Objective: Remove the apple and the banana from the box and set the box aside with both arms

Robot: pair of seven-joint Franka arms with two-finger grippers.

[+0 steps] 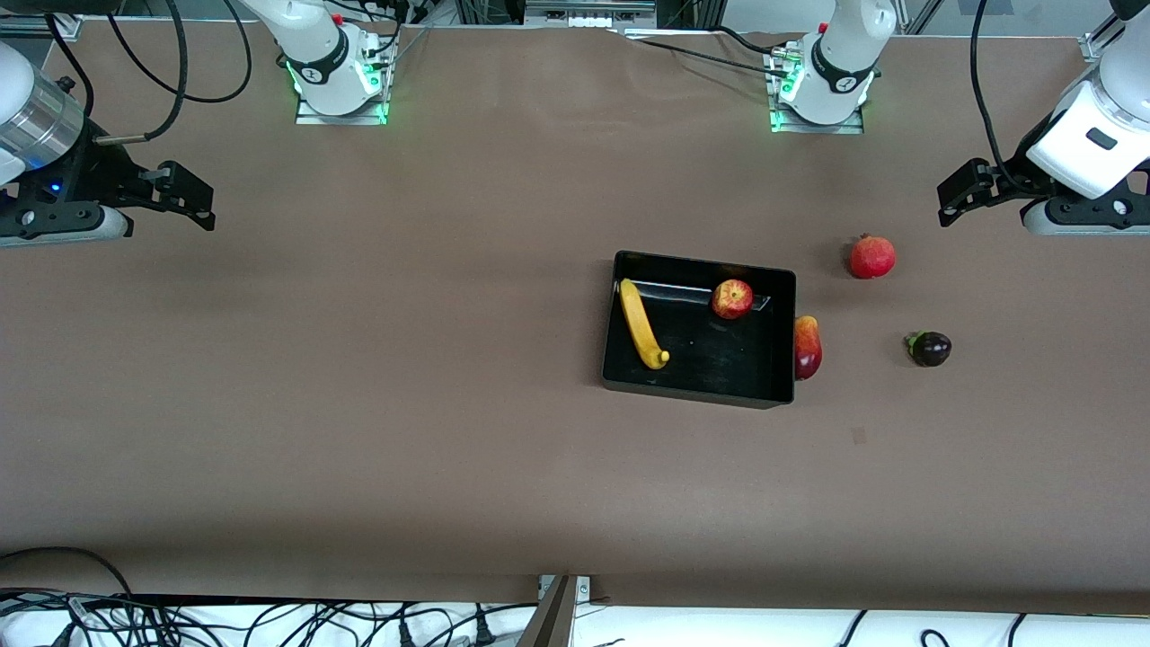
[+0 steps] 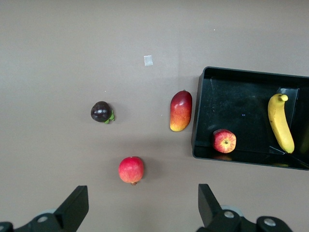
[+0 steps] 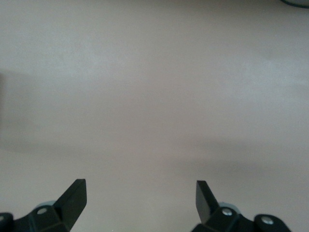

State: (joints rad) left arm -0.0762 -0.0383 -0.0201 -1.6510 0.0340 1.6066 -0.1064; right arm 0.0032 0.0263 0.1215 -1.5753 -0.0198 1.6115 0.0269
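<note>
The black box (image 1: 698, 388) sits mid-table and holds the yellow banana (image 1: 641, 324) and the red-yellow apple (image 1: 732, 298). The red-orange mango (image 1: 807, 346) lies on the table against the box wall at the left arm's end. The red pomegranate (image 1: 872, 256) and the dark purple fruit (image 1: 930, 349) lie on the table toward the left arm's end. My left gripper (image 1: 961, 192) is open and empty, up above the table beside the pomegranate (image 2: 131, 169). My right gripper (image 1: 184, 193) is open and empty over bare table at the right arm's end.
The left wrist view shows the box (image 2: 202, 145), banana (image 2: 281, 122), apple (image 2: 224, 141), mango (image 2: 181, 110) and purple fruit (image 2: 101, 111). A small pale tag (image 2: 148, 60) lies on the brown table (image 1: 359, 404). Cables run along the table's edge nearest the front camera.
</note>
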